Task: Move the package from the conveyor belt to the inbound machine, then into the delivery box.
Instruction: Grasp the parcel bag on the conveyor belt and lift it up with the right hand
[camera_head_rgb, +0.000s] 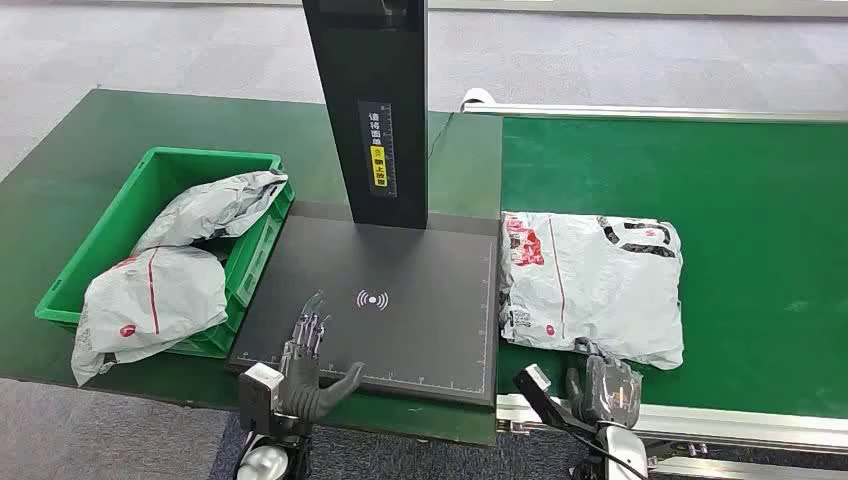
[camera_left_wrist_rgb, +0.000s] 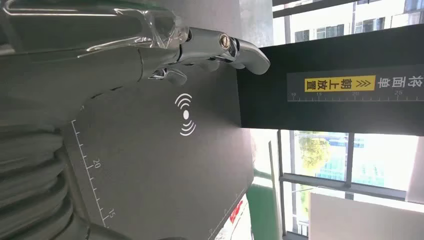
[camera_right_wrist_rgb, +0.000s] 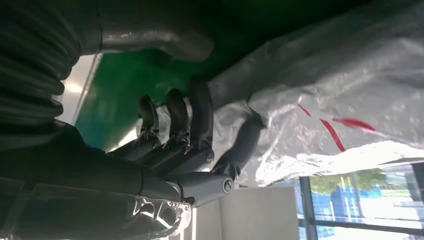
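A grey plastic package (camera_head_rgb: 590, 285) with red and black print lies flat on the green conveyor belt (camera_head_rgb: 760, 200), close to the inbound machine's black scan plate (camera_head_rgb: 400, 320). My right hand (camera_head_rgb: 605, 385) is at the package's near edge. In the right wrist view its bent fingers (camera_right_wrist_rgb: 175, 125) touch the crumpled edge of the package (camera_right_wrist_rgb: 350, 75), while the thumb stays apart over the belt (camera_right_wrist_rgb: 130, 85). My left hand (camera_head_rgb: 305, 365) hovers open above the plate's near edge, fingers stretched forward and holding nothing. The left wrist view shows that left hand (camera_left_wrist_rgb: 210, 45) above the scan plate (camera_left_wrist_rgb: 165, 165).
The machine's black post (camera_head_rgb: 375, 110) rises from the back of the plate. A green crate (camera_head_rgb: 150, 190) stands left of the plate with one grey bag (camera_head_rgb: 215, 205) inside and another (camera_head_rgb: 150, 300) hanging over its near rim. The belt's metal frame (camera_head_rgb: 700, 425) runs along the front.
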